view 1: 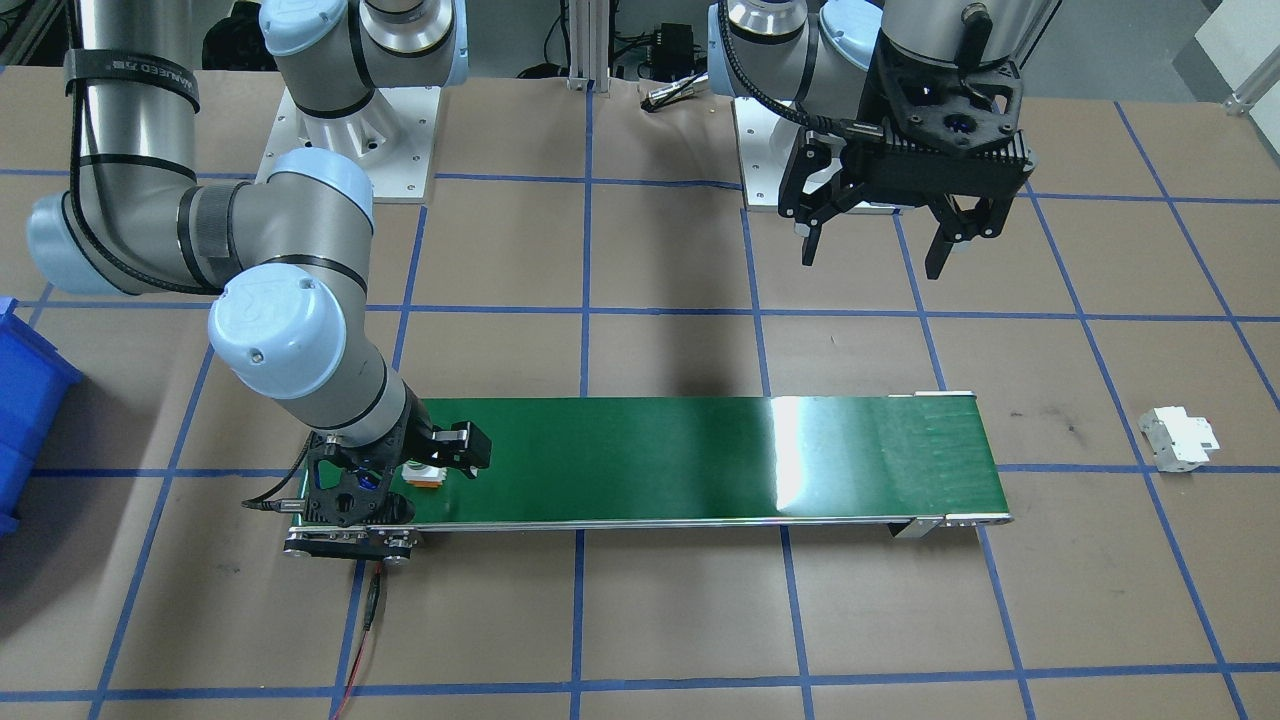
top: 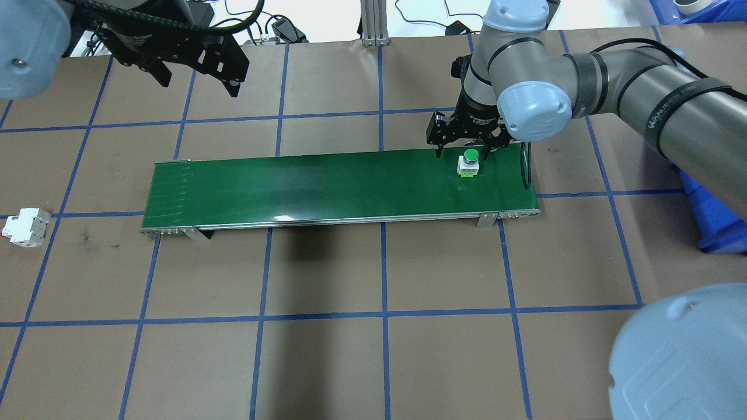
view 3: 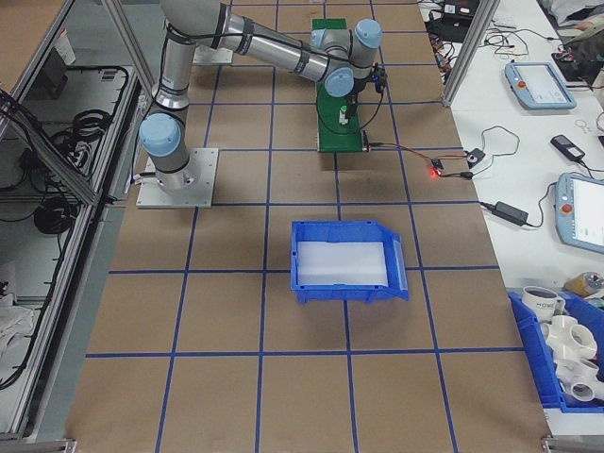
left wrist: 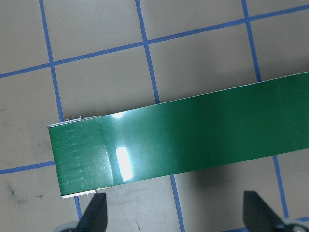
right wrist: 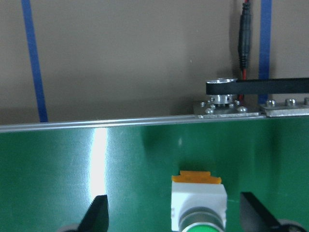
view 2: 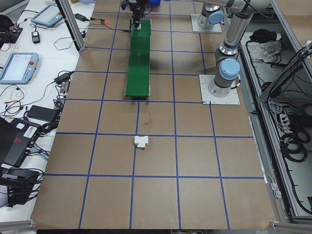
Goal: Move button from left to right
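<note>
The button [top: 468, 162], with a green cap on a white body and an orange base, stands upright on the green conveyor belt [top: 321, 181] near its right end. My right gripper [top: 463, 153] is low over it and open. In the right wrist view the button [right wrist: 199, 200] sits between the spread fingers [right wrist: 99, 215] and touches neither. In the front-facing view the wrist partly hides the button [view 1: 423, 475]. My left gripper [top: 199, 86] hangs open and empty, high behind the belt's left end [left wrist: 82, 154].
A white circuit breaker [top: 23, 226] lies on the table beyond the belt's left end. A blue bin [view 3: 344, 260] sits on the robot's right side. The belt's pulley [right wrist: 219, 99] and a red-black cable [view 1: 365, 610] are at its right end.
</note>
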